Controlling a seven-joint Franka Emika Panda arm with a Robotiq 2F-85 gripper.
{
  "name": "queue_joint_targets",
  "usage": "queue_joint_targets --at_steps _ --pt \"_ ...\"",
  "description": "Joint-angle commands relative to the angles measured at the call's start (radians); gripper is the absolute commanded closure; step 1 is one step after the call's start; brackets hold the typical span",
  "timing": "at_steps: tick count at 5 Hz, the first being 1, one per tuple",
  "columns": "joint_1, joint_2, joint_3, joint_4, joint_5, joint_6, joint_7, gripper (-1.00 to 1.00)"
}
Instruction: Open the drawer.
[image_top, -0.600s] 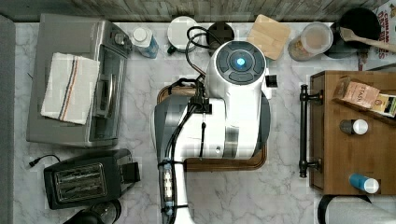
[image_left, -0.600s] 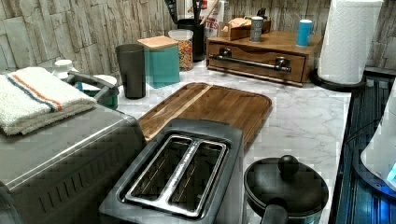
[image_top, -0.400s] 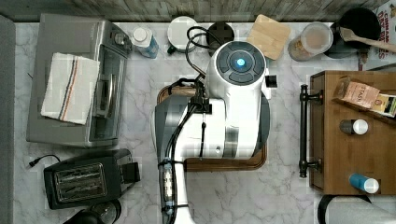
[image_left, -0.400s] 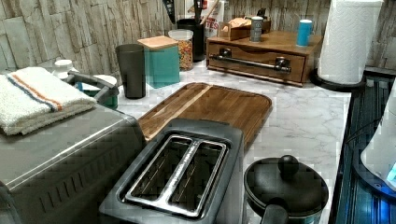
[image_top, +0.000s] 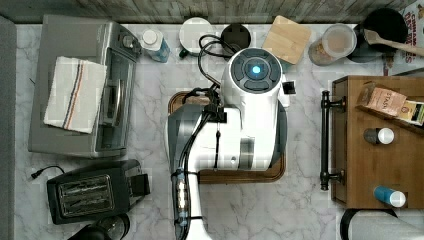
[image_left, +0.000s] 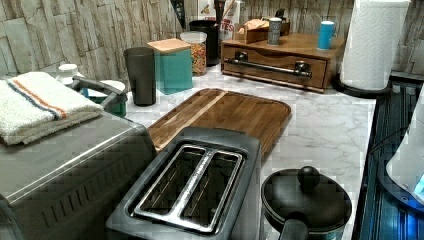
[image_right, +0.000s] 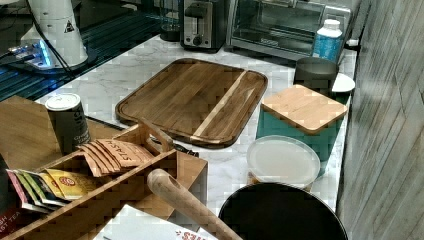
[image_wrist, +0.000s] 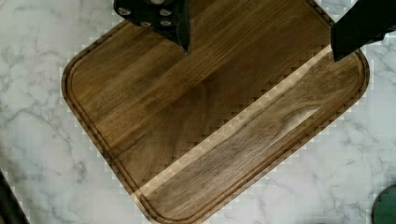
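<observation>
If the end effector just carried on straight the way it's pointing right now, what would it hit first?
The end effector points down with its fingers spread apart, and the cutting board lies directly beneath. It would most likely meet the board's bare wooden surface first. How far above it hangs is unclear.

A white marble counter (image_top: 300, 210) with grey veining runs the whole width of the top view. Behind it stands a wall (image_left: 60, 35) clad in pale grey-brown stone-look tiles set in staggered courses; in the right view the same wall (image_right: 390, 100) rises along the right view's right edge. At the left view's right edge the counter meets a dark ribbed surface (image_left: 395, 135) that picks up a bluish glow. The same dark ribbed surface (image_right: 100, 40) sits at the right view's upper left. The light is soft and even, with gentle reflections on the marble and no hard shadows.
</observation>
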Motion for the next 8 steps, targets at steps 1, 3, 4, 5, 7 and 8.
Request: queue_joint_targets --at_steps 1,3,4,5,7,8 --pt "-0.127 -0.134 -0.039 -0.237 -0.131 0.236 -0.491 -1.0" --pt "-0.181 -0.024 -0.131 -0.136 -0.126 0.235 -0.73 -1.0" --pt "-0.192 0.001 -0.159 -0.147 -0.116 0.317 -0.808 -1.0" --pt "-0.193 0.026 -0.165 -0.179 -0.073 0.43 -0.851 -1.0" --pt "-0.25 0.088 -0.118 -0.182 -0.095 0.524 -0.939 -1.0" --pt "-0.242 0.107 -0.154 -0.19 -0.116 0.548 -0.98 -1.0"
